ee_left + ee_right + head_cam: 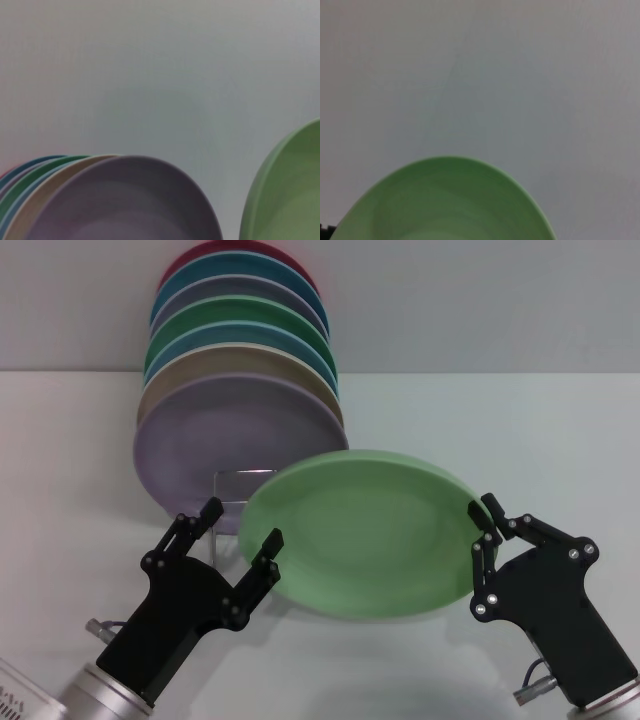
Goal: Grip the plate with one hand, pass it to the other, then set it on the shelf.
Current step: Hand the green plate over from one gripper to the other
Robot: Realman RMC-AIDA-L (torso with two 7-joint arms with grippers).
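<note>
1. Plate [365, 535] sits tilted, seemingly off the table, just before the rack [243, 490].
2. Right gripper [483, 525] pinches its right rim.
3. Left gripper [240, 525] gapes wide at its left rim, holding nothing.

Shelf [243, 478] mostly hidden behind the plate [365, 532] and lilac plate [235, 445], rear stacked plates [240, 300] showing rims only, both wrist views crop the plate, right gripper [486, 530] fingertips seemingly overlapping its rim
</note>
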